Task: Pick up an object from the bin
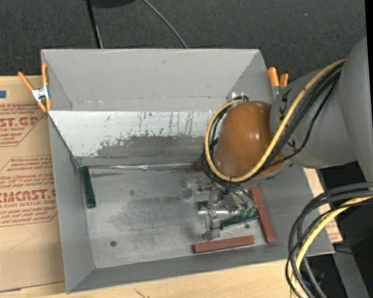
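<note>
Nearest the camera, just in front of the gripper [215, 214], a red bar [223, 243] lies flat on the floor of the bin [140, 221]. The gripper itself is low over the floor, under the orange cover [243, 138]. Whether its jaws are apart or together cannot be told, as metal parts and shadow crowd together there.

A small green piece [238, 219] sits right against the gripper on its right side. It is the closest thing and probably the one to be picked, though I cannot see it clamped. It looks thin, light and stiff, so it may skid on the bare metal. A grip across its narrow width, near its middle, seems safest.

A second red bar [263, 215] lies slanted just beyond the green piece, to the gripper's right. Both red bars look rigid and flat, best pinched across their short side at mid-length.

A green bar [87, 187] lies well apart, far to the gripper's left.
</note>
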You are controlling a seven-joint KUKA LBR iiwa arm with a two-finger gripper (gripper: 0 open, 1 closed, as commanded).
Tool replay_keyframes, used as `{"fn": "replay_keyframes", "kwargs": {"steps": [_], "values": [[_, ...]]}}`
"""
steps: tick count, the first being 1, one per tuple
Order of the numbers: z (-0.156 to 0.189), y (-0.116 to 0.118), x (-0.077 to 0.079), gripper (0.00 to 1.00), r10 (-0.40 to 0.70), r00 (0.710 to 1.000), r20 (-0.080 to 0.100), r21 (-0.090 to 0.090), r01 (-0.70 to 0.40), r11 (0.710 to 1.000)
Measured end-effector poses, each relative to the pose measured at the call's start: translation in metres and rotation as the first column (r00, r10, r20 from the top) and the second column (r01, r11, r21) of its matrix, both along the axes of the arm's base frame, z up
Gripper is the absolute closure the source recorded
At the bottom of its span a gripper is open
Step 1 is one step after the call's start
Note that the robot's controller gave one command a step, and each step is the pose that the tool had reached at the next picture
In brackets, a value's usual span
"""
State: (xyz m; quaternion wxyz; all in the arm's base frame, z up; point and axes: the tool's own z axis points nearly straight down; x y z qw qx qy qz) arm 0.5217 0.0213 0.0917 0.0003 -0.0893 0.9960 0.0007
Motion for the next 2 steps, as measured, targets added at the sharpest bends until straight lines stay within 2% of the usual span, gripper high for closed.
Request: {"fn": "replay_keyframes", "kwargs": {"steps": [1,2], "values": [[0.004,-0.017,0.014,0.0,0.273,0.962,0.001,-0.001,-0.273,0.962],[-0.018,-0.07,0.042,1.0,0.252,0.968,-0.002,-0.002,-0.252,0.968]]}}
